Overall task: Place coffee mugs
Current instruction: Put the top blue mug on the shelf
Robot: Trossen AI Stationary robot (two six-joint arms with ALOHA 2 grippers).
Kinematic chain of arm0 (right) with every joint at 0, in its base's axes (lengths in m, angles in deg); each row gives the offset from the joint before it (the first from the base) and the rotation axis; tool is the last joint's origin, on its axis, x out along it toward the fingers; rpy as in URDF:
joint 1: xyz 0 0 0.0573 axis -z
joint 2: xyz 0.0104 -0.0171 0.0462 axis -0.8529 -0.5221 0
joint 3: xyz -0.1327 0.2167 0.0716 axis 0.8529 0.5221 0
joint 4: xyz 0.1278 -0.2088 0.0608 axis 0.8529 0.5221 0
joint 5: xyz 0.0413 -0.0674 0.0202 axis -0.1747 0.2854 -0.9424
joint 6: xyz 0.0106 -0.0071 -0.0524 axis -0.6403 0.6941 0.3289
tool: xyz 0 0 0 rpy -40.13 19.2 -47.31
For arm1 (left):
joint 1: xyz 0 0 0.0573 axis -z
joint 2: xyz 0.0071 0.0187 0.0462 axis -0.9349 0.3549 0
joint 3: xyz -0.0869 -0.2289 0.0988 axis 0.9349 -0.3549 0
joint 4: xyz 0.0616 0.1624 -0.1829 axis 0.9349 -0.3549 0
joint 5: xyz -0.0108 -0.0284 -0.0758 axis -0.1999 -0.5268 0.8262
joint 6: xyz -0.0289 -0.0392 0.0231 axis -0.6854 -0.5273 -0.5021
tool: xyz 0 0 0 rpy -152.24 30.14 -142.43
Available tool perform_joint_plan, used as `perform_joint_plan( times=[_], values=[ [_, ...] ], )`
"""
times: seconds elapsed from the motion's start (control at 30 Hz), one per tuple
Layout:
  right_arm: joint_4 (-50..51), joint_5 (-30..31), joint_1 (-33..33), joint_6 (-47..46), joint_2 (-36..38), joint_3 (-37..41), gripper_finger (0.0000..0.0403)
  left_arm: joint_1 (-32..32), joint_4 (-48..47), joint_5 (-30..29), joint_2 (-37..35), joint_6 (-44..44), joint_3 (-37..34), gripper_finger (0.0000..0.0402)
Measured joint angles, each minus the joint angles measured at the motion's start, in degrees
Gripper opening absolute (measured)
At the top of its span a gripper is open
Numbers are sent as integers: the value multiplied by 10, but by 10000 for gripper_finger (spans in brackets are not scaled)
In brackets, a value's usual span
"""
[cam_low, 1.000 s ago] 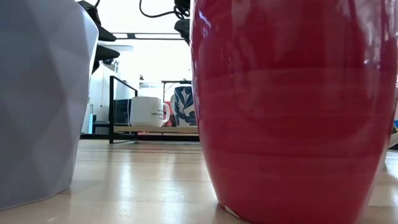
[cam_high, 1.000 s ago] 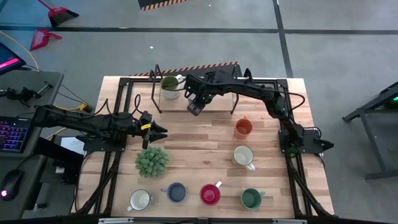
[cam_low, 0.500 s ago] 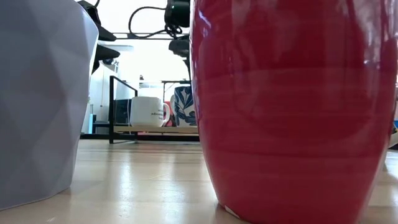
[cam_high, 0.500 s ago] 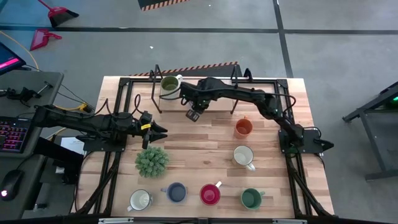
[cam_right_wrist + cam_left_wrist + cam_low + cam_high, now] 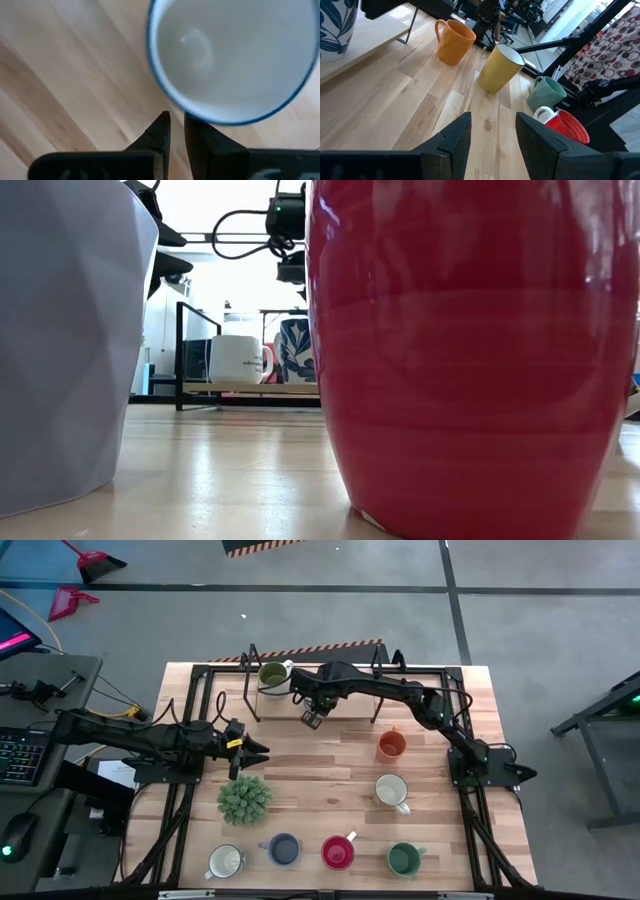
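A white mug with a blue rim [image 5: 230, 55], blue-patterned outside [image 5: 293, 350], stands on the far wooden rack shelf [image 5: 250, 388]. My right gripper [image 5: 174, 122] [image 5: 312, 719] hangs over it pointing down, fingers almost together, tips at the mug's near rim. An olive green mug [image 5: 272, 674] sits on the rack too. Standing on the table are the orange [image 5: 391, 745], cream [image 5: 391, 790], dark green [image 5: 403, 860], red [image 5: 337, 853], blue [image 5: 284, 848] and white [image 5: 226, 861] mugs. My left gripper [image 5: 255, 750] [image 5: 492, 130] waits open at mid left, holding nothing. My right gripper comes from above with its fingertips [image 5: 161, 125] at the patterned mug's near rim [image 5: 182, 111]. I cannot tell whether they touch it. The mug stands upright on the shelf.
A bushy green plant [image 5: 245, 798] in a pale faceted pot [image 5: 60, 340] stands just near of my left gripper. The black metal rack frame [image 5: 250, 690] runs along the far edge. Bare wood lies between the rack and the near row of mugs.
My right gripper has come down toward the rack shelf and shifted slightly toward the table's left, over the patterned mug. In the low view it has dropped further into sight from above. The mugs have stayed in place.
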Motion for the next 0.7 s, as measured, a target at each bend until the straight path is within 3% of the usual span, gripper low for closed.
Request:
perform_joint_plan(
  times=[0.7],
  values=[
    [-57,-7,25,27,-6,0,32,0,1,0,0,-1,0,142]
  ],
)
